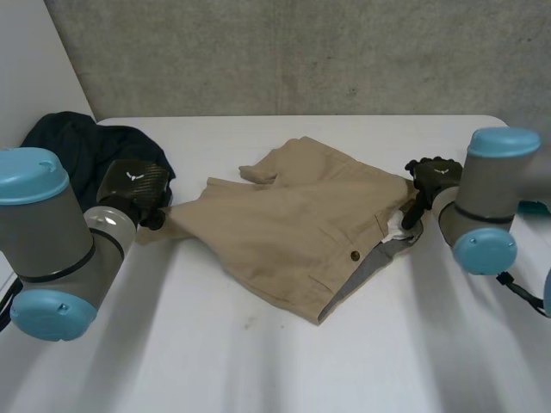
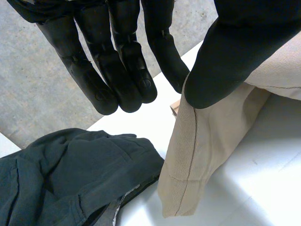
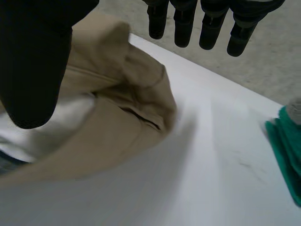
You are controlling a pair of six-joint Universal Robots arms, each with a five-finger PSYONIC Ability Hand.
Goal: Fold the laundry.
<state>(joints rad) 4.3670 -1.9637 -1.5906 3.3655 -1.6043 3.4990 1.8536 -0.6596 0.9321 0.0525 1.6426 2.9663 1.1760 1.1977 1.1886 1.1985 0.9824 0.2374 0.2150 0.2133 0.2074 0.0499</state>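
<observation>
The white table is carrying the tan shorts, which are lying spread at its middle, their long axis running from one arm to the other. A dark garment is sitting heaped at the far left corner, just behind the left hand. That hand's fingers are reaching out straight, thumb over the leg end, pinching it. The right hand is hovering at the waistband end, fingers likewise straight. Bare table is lying in front, and a teal cloth is crowding the right edge.
</observation>
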